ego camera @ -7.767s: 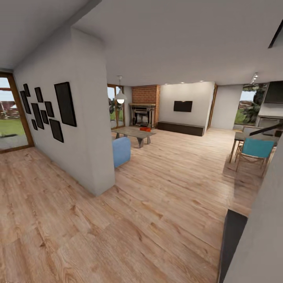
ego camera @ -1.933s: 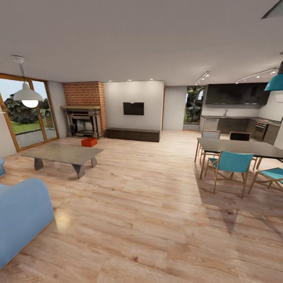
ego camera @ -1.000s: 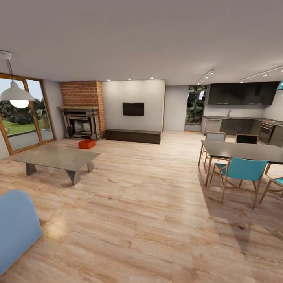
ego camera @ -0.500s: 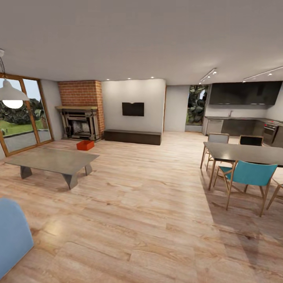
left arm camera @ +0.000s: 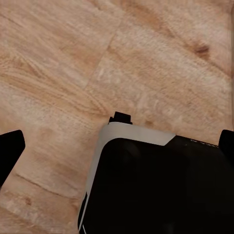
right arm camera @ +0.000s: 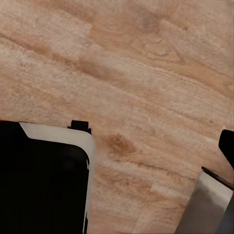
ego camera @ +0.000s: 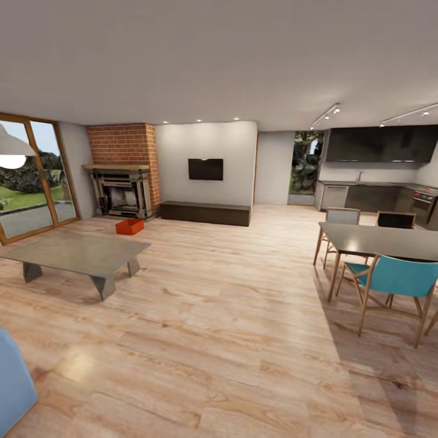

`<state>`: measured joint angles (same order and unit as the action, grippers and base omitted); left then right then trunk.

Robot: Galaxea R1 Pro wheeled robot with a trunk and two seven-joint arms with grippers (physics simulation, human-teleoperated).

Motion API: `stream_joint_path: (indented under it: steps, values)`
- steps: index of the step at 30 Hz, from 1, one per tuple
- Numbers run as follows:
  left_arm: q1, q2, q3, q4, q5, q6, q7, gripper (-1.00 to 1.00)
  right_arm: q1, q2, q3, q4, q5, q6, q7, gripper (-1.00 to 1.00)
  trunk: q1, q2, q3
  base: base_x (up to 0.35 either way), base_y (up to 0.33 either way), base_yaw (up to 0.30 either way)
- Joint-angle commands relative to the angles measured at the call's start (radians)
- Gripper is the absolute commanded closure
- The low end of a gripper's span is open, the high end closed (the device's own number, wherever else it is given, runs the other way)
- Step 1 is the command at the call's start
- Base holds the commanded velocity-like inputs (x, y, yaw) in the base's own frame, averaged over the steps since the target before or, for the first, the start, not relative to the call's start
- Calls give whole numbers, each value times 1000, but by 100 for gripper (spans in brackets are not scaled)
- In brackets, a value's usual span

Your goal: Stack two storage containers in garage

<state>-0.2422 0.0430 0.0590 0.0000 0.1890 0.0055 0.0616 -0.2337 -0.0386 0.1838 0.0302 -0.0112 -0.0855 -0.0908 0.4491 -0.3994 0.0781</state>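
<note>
Head view puts me in the living room, facing the brick fireplace (ego camera: 125, 182) across a wide wood floor (ego camera: 231, 316). I count one orange-red bin (ego camera: 129, 226) in sight, sitting on the planks just in front of the fireplace and beyond the low coffee table (ego camera: 73, 255); whether a second one is nested in it or hidden behind it I cannot tell from this far off. I judge this to be the approach step: nothing is picked up and the garage leg has not begun. Next I need to drive forward, pass the right end of the coffee table, and stop close enough to the bin to reach down to it. To my right stands one dining table (ego camera: 383, 240) with two blue chairs, a light grey one and a dark one, well off my line. Left wrist view shows the left gripper's (left arm camera: 117, 146) dark fingertips at opposite edges, so it is spread wide, holding nothing, above the robot's base (left arm camera: 156, 185). Right wrist view shows a single dark tip of the right gripper (right arm camera: 227, 146), so I cannot tell its spread.
</note>
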Motion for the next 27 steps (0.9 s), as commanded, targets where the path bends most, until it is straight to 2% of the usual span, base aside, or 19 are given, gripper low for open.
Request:
stream_joint_path:
  steps: [1, 27]
  values:
    - [0, 0, 5, 0, 3, 1, 1, -100, -1, 0, 6, 3, -1, -5, -3, -100, 1, -1, 0, 323, 0, 0]
    - [0, 0, 5, 0, 3, 1, 1, -100, -1, 0, 6, 3, -1, -6, -1, -100, 1, -1, 0, 323, 0, 0]
